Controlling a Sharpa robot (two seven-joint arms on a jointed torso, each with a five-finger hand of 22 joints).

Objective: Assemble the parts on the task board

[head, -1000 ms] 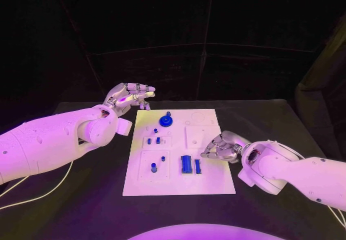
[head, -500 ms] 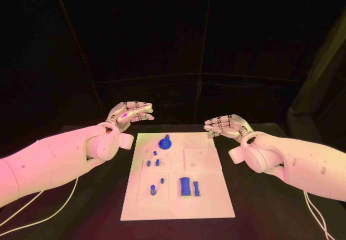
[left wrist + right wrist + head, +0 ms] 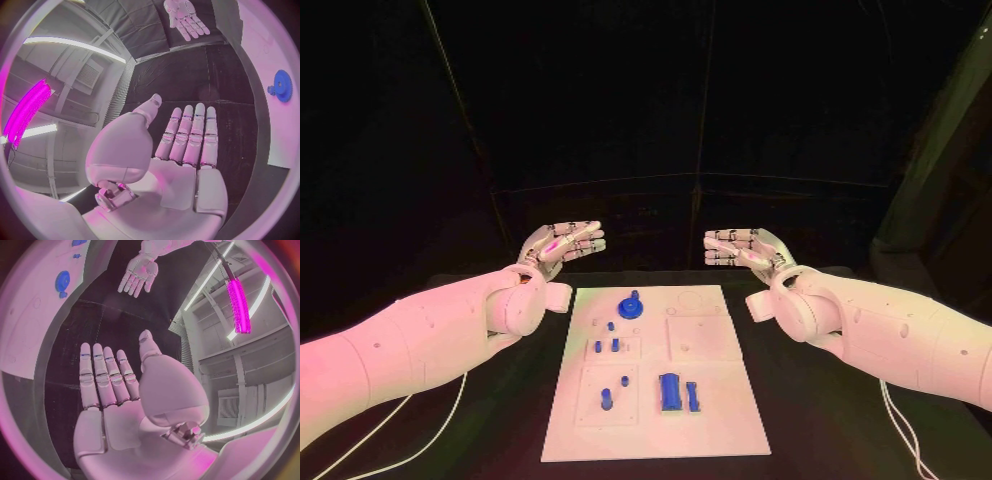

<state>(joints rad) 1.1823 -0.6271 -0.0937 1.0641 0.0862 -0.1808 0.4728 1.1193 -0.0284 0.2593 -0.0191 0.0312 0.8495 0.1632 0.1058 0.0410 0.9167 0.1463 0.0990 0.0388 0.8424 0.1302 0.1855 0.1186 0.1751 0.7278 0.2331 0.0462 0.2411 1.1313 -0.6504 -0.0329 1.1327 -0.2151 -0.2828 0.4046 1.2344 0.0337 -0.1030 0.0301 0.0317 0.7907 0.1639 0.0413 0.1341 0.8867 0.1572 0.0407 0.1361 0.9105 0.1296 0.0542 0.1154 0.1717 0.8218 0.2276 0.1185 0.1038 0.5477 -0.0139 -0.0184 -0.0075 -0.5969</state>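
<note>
Presently, the task board (image 3: pixel 718 420) lies flat at the centre of the black table (image 3: pixel 834 420), its long side running from six o'clock toward twelve in the head view. Both hands are raised past the board's twelve o'clock end and touch nothing. The left hand (image 3: pixel 560 245) stands at about eleven o'clock from the board's middle, the right hand (image 3: pixel 741 247) at about one o'clock, well apart from each other, with palms facing inward. In the left wrist view the left hand (image 3: pixel 181 155) is flat and empty, its fingers (image 3: pixel 199 131) straight and pressed side by side, the thumb standing off to one side. The right wrist view shows the same of the right hand (image 3: pixel 119 395): fingers (image 3: pixel 99 375) straight and close together, thumb apart, nothing held. On the board, a blue gear (image 3: pixel 630 305) with a stub on top sits near the twelve o'clock end, toward the nine o'clock side (it also appears at the rim of the left wrist view (image 3: pixel 282 86)). Several small blue pegs (image 3: pixel 607 338) stand in the board's middle on the nine o'clock side. Two longer blue blocks (image 3: pixel 679 392) lie side by side, close together, near the six o'clock end; whether they touch cannot be told. A further small peg (image 3: pixel 606 398) stands at nine o'clock from them.
</note>
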